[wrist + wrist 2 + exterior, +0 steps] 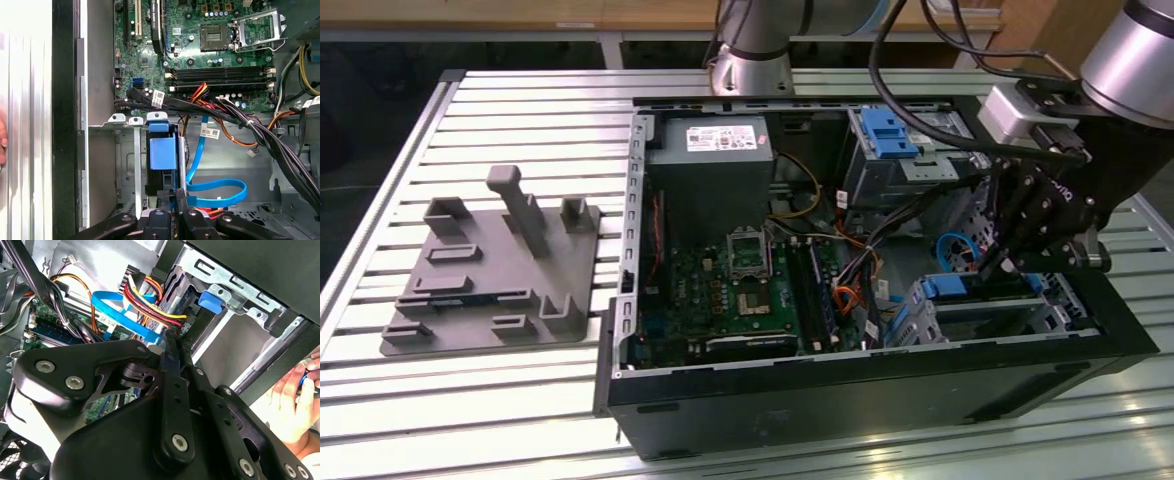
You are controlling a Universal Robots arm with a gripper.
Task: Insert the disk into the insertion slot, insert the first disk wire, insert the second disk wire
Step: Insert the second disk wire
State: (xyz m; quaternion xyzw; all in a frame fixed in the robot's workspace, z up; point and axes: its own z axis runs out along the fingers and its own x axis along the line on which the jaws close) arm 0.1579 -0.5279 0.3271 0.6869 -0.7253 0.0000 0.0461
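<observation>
The disk (pixel 162 150) sat on edge inside the insertion slot (pixel 987 305), long axis running straight away from the claw (pixel 172 200), whose fingers were pinched nearly shut right at its near end; what they held, can't tell.

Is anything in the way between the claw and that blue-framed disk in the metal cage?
Nothing visible. In the first wrist view the claw sits at the end of the disk, which stands inside the insertion slot. A blue flat cable loops beside them, not between.
</observation>
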